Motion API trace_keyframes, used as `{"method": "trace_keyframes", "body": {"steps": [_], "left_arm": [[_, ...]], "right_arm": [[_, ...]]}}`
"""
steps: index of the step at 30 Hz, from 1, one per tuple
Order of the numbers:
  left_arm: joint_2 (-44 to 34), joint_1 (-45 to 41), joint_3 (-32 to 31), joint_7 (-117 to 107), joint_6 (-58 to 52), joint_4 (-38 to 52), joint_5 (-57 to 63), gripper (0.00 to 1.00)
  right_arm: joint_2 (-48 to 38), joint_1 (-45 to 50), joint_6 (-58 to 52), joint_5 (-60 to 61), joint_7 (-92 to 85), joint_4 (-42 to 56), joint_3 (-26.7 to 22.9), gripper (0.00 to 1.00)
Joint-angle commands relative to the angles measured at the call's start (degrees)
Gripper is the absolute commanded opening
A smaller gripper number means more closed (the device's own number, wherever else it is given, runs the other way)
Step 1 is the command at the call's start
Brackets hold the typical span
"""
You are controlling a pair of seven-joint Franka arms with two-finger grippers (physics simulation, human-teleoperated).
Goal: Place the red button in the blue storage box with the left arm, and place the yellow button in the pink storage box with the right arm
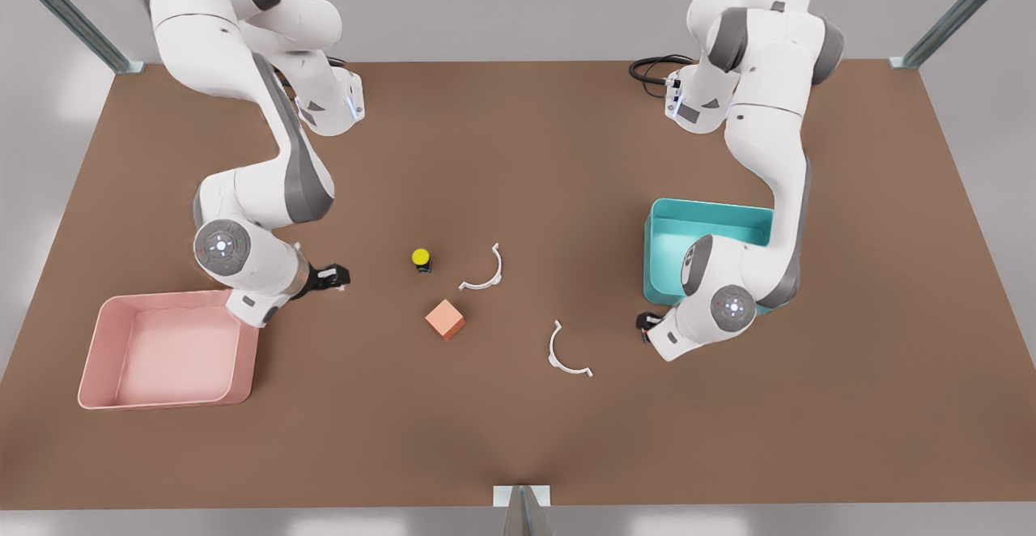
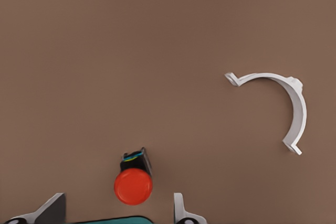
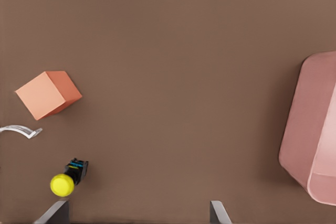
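Brown bench: my left gripper [image 2: 118,211], spread, straddles the red button [image 2: 133,186]; right gripper [image 3: 139,216], spread, nears the yellow button [image 3: 62,184].

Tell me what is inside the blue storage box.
The visible part of the blue storage box holds nothing; the left arm's wrist covers its near corner, so that part is unseen.

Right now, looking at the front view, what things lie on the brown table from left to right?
Pink storage box → yellow button → salmon cube → white curved clip → second white clip → blue storage box.
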Motion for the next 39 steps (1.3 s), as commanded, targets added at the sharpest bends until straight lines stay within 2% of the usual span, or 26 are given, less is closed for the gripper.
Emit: {"method": "trace_keyframes", "body": {"steps": [1, 4, 6, 8, 10, 12, 20, 21, 22, 24, 27, 30, 32, 35, 39], "left_arm": [[0.4, -0.6, 0.0, 4.2, 11.6, -2.2, -0.3, 1.0], [2.9, -0.8, 0.0, 4.2, 12.1, -3.7, -0.2, 1.0], [3.5, -0.7, 0.0, 4.2, 12.1, -5.0, -0.3, 1.0], [3.5, -0.7, 0.0, 4.2, 12.1, -5.3, -0.3, 1.0], [3.5, -0.7, 0.0, 4.2, 12.1, -5.4, -0.3, 0.89], [3.5, -0.7, 0.0, 4.1, 12.1, -5.4, -0.3, 0.73], [3.5, -0.6, 0.0, 4.1, 12.1, -8.1, -0.5, 0.69], [3.5, -0.6, 0.0, 4.1, 12.1, -8.1, -0.5, 0.57], [3.5, -0.6, 0.0, 4.1, 12.1, -8.1, -0.5, 0.53], [3.5, -0.7, 0.0, 4.0, 12.1, -8.1, -0.5, 0.47], [2.0, -0.6, 0.1, 3.7, 11.8, -7.9, -0.5, 0.44], [-4.8, -0.4, 0.3, 3.6, 8.6, -8.0, -0.5, 0.44], [-12.0, 1.2, 0.5, 5.7, -2.1, -9.1, -0.3, 0.44], [-27.6, 6.4, 0.5, 15.2, -4.1, -26.1, -0.3, 0.44], [-36.2, 6.1, 0.5, 16.1, -4.2, -42.6, -0.2, 0.46]], "right_arm": [[-0.8, 0.3, 13.0, -3.7, 27.9, -6.3, 5.3, 1.0], [-2.7, -0.2, 19.5, -6.0, 41.6, -15.7, 11.2, 1.0], [-3.8, -0.1, 24.1, -6.0, 45.1, -20.5, 12.4, 1.0], [-3.3, 0.3, 24.8, -6.0, 45.3, -20.8, 12.5, 1.0], [-2.9, 1.3, 29.9, -6.0, 45.4, -23.6, 12.6, 1.0], [-2.5, 2.8, 29.9, -6.1, 48.3, -24.1, 12.6, 1.0], [1.9, 3.4, 32.8, -11.4, 48.6, -24.1, 12.4, 1.0], [2.0, 3.4, 32.8, -11.5, 48.6, -24.2, 12.4, 1.0], [2.0, 3.2, 33.6, -11.5, 48.6, -25.1, 12.4, 1.0], [1.2, 2.7, 37.4, -11.4, 48.7, -28.8, 12.4, 1.0], [1.2, 3.5, 37.7, -11.6, 52.1, -29.7, 12.6, 1.0], [1.3, 3.1, 38.5, -12.5, 52.1, -30.8, 12.5, 1.0], [1.3, 3.0, 38.6, -12.5, 52.1, -31.4, 12.6, 1.0], [1.6, 2.8, 40.3, -13.6, 52.1, -32.8, 12.4, 1.0], [1.3, 1.3, 43.5, -15.1, 52.1, -35.3, 12.4, 1.0]]}}
